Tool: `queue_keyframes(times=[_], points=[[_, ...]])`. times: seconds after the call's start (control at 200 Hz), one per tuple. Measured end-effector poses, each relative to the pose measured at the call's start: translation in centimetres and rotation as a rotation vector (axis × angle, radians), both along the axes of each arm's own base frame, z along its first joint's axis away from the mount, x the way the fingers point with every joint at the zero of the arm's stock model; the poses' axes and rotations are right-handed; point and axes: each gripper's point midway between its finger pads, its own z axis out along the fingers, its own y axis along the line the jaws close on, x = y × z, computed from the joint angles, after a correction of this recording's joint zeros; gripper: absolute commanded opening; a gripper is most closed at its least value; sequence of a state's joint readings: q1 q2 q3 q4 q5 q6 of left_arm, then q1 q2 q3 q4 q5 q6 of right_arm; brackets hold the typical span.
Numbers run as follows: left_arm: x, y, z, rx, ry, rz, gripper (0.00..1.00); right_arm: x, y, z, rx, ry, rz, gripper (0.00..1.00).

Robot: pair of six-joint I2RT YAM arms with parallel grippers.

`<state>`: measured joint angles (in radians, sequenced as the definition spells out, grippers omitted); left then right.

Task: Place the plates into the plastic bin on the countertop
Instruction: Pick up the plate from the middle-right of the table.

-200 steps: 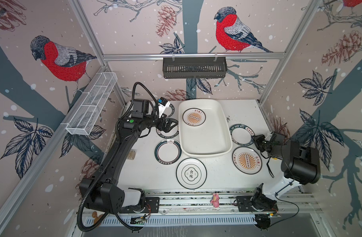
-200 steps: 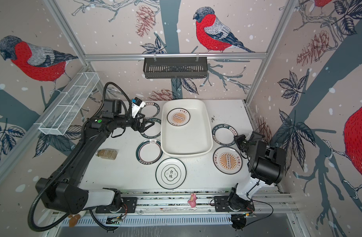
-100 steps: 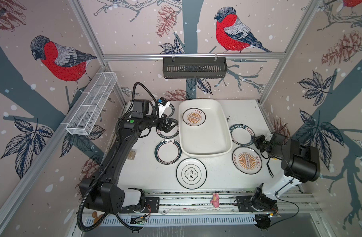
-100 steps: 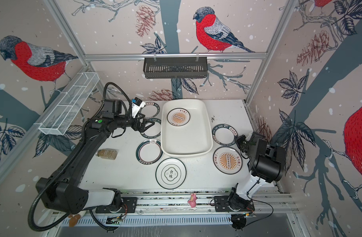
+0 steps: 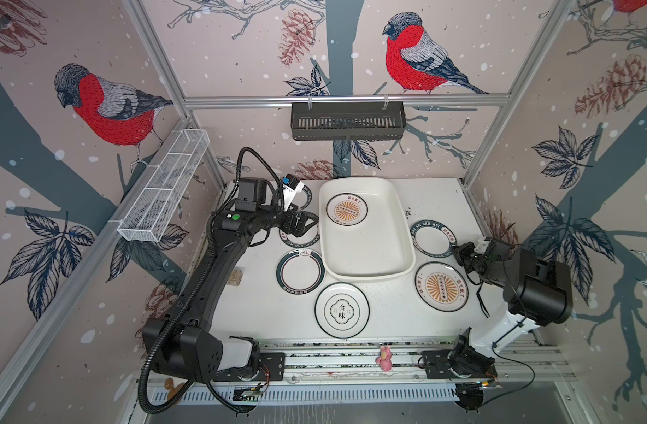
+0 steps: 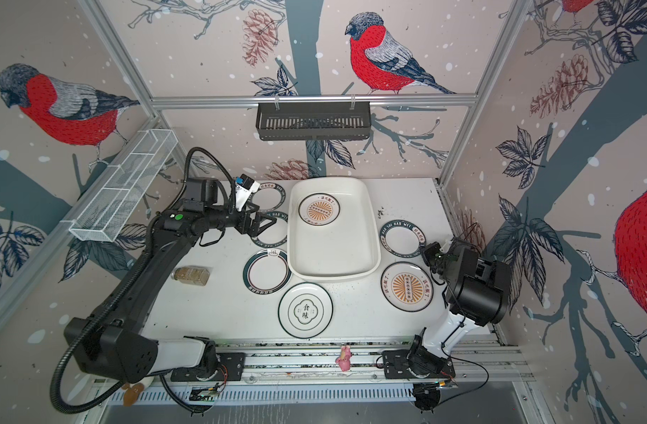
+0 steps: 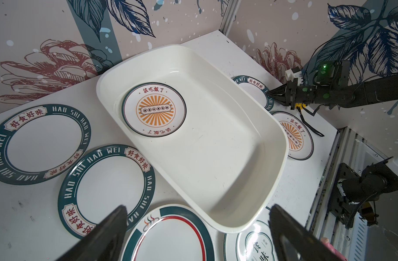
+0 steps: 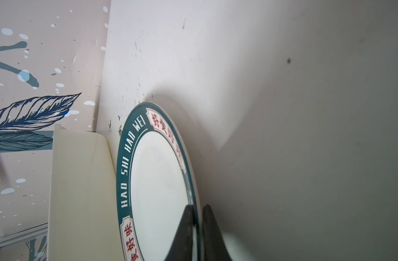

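Beside the big white plastic bin [image 5: 366, 249], the right tool [image 8: 199, 233] pinches only the thin rim of a round green-edged plate [image 8: 157, 180], so it may slip out, while the left tool [image 7: 198, 206] is wide open.

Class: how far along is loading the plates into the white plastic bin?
Done: one round cream orange-sunburst plate lies in the white plastic bin. In hand: the right gripper is shut on the rim of a round green-rimmed plate beside the bin; the left gripper is open. Left: five more plates on the white countertop.
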<state>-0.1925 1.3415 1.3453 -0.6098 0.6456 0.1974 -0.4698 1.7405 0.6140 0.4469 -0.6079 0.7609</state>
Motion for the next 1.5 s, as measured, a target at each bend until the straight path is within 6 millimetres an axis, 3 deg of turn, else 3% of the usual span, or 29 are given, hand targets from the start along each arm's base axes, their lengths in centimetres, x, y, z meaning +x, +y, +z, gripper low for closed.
queue_keyframes(times=[0.495,1.501], points=[[0.1,0.0,0.2,0.0,-0.003,0.005,0.97,0.6,-0.2,1.3,0.028,-0.035,-0.017,0.02],[1.5,1.5,-1.5,0.072,-0.026,0.1,0.97,4.9,-1.6,10.4,-0.01,-0.223,-0.037,0.01]])
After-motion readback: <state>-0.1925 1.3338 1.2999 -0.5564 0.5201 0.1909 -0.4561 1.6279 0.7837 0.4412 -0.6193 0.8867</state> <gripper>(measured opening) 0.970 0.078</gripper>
